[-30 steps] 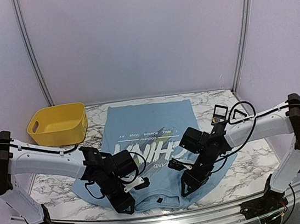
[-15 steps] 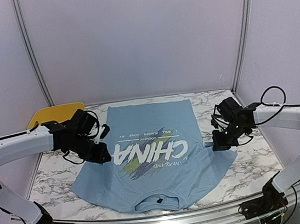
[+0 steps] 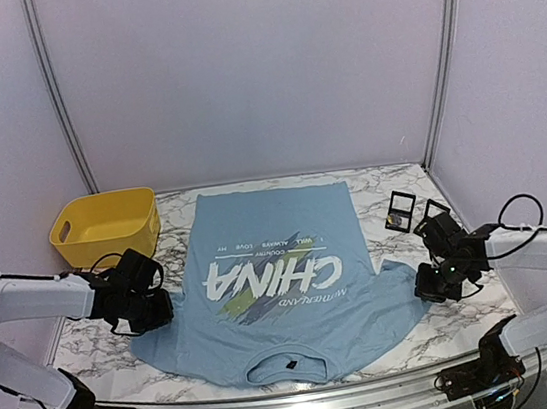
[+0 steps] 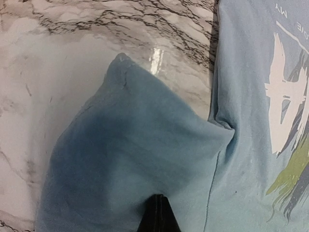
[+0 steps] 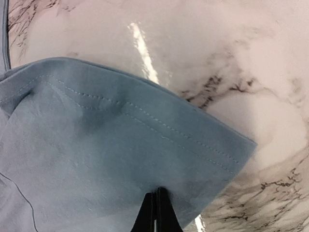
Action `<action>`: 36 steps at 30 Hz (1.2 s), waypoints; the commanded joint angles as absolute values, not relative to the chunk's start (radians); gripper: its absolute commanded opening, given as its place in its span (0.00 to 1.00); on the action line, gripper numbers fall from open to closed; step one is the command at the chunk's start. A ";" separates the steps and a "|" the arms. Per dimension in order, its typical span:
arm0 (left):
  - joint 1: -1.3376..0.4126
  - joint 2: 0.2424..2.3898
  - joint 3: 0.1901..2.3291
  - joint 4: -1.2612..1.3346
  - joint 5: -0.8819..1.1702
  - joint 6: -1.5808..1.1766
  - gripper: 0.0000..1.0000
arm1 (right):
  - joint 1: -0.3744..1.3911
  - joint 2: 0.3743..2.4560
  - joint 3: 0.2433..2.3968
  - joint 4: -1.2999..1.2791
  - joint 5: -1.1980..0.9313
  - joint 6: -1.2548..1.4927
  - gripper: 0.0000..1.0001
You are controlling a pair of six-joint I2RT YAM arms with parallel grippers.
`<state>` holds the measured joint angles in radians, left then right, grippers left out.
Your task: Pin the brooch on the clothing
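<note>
Edges: shirt (image 3: 288, 313) lies flat in the middle of the table (image 3: 452, 332), collar toward the arms, hem near the far edge. I see its print facing up.
Room: bare marble runs down both sides of the shirt. The strip on my left is wider near the arms, and the near strip under the collar is narrow.
Left gripper (image 3: 160, 313): low at the left sleeve (image 4: 130, 145), fingers pressed together, resting on the sleeve cloth. The sleeve lies flat on the marble with shadow on it.
Right gripper (image 3: 426, 290): low at the right sleeve (image 5: 120, 145), fingers pressed together on the cloth just inside the stitched hem.
Around: yellow bin (image 3: 108, 248) sits at the far left, just beside the shirt's hem corner. Black-framed pieces (image 3: 401, 211) lie at the far right, near the right arm and apart from the shirt.
In the way: bin crowds the left arm's far side, and the framed pieces sit just beyond the right gripper.
Brooch: I cannot pick it out; the framed pieces are too small to read.
Count: one shirt, one bin, two framed pieces, two grippers.
</note>
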<state>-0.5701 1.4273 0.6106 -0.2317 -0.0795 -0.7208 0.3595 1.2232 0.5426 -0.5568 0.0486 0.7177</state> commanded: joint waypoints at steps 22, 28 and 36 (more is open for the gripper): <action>-0.532 1.321 0.669 -0.309 -0.193 -0.658 0.16 | 0.358 1.446 0.914 -0.477 -0.314 0.385 0.00; -0.528 1.388 0.644 -0.249 -0.160 -0.671 0.15 | 0.351 1.566 0.929 -0.426 -0.267 0.376 0.00; -0.528 1.429 0.596 -0.218 -0.188 -0.702 0.14 | 0.294 1.729 0.896 -0.340 -0.151 0.444 0.00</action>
<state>-0.5308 1.4128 0.6292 -0.2470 -0.1669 -0.6922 0.3386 1.6814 0.9024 -0.4076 -0.2314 0.4107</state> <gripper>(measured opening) 0.141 0.001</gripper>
